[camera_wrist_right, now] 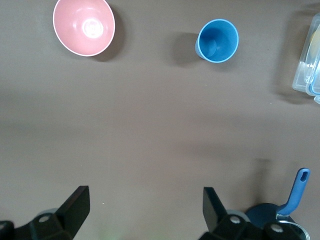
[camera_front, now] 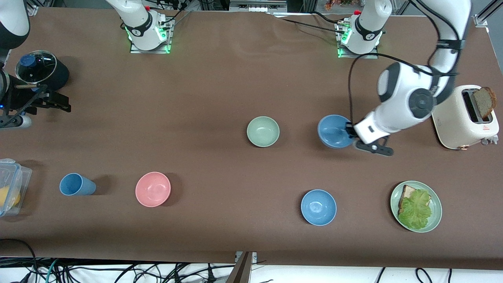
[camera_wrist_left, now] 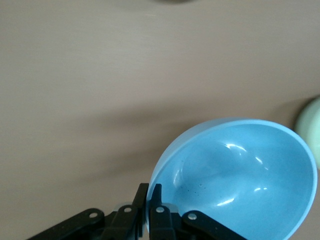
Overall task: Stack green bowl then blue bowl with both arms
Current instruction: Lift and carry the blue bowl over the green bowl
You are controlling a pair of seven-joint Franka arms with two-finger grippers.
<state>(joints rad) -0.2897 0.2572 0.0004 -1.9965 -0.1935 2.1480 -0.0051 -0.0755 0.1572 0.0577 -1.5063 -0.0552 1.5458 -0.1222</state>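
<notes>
The pale green bowl (camera_front: 263, 131) sits upright near the middle of the table; its edge shows in the left wrist view (camera_wrist_left: 311, 125). My left gripper (camera_front: 349, 132) (camera_wrist_left: 149, 192) is shut on the rim of a blue bowl (camera_front: 333, 131) (camera_wrist_left: 240, 175). It holds the bowl tilted well above the table, beside the green bowl, toward the left arm's end. A second blue bowl (camera_front: 318, 207) sits nearer the front camera. My right gripper (camera_front: 59, 103) (camera_wrist_right: 145, 210) is open and empty over bare table at the right arm's end, where the right arm waits.
A pink bowl (camera_front: 153, 189) (camera_wrist_right: 84, 26) and a blue cup (camera_front: 76, 184) (camera_wrist_right: 217, 40) sit toward the right arm's end. A black pot with a glass lid (camera_front: 39, 70) and a clear container (camera_front: 10, 186) are there too. A toaster (camera_front: 463, 118) and a green plate (camera_front: 436, 200) of bread and lettuce are at the left arm's end.
</notes>
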